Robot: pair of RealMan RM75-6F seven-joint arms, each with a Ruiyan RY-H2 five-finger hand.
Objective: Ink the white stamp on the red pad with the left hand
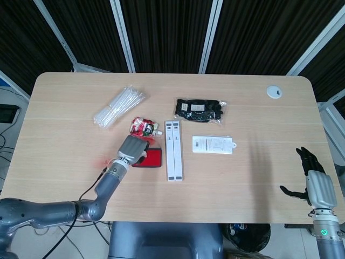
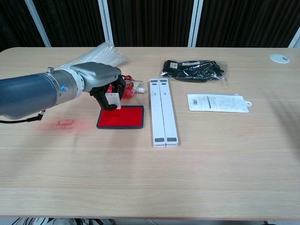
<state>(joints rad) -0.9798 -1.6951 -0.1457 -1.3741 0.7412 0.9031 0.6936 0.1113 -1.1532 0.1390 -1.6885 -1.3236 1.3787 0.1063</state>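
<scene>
My left hand (image 2: 101,80) grips the small white stamp (image 2: 112,101) from above, fingers curled round it. The stamp hangs just over the back left corner of the red pad (image 2: 122,117), a flat red rectangle in a black frame. In the head view the left hand (image 1: 133,149) covers the stamp and the pad's left end, so only the right part of the red pad (image 1: 152,158) shows. My right hand (image 1: 314,181) hovers by the table's front right edge with its fingers spread and nothing in it; the chest view does not show it.
Right of the pad lie two long white strips (image 2: 162,111). A red snack pouch (image 2: 129,89) and a bundle of clear tubes (image 2: 91,58) lie behind the hand. Further right are a black bag (image 2: 193,69) and a white packet (image 2: 216,102). Red ink smears (image 2: 65,124) mark the table.
</scene>
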